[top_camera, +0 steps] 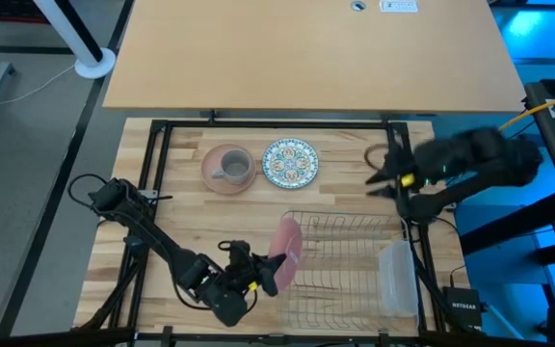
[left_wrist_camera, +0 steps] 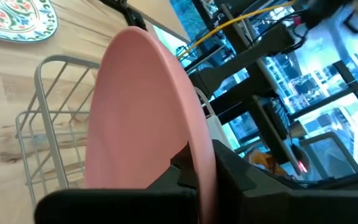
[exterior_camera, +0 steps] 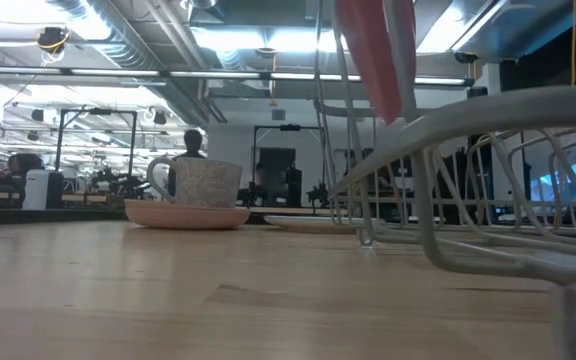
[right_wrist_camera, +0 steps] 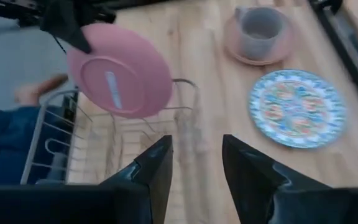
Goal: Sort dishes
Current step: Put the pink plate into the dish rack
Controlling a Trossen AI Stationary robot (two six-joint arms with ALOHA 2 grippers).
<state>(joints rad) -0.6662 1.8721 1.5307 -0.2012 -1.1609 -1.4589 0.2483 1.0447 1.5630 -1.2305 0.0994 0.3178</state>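
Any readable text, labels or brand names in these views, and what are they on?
"NETGEAR": on the black box at the table's near right corner, small but legible.
White label on the far tabletop: print too small to read.
Nothing readable on the dishes, wire rack or grippers.

The low view cuts off the top of the held pink plate (exterior_camera: pixel 373 50), hiding the left pincer (top_camera: pixel 270 273).

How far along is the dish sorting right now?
Nothing looks finished yet: no dish sits fully in the wire rack. In hand: the left gripper holds one pink plate on edge at the rack's end. Left: the grey mug sitting on the second pink plate, and the patterned plate flat on the table. The right gripper is open, holding nothing.
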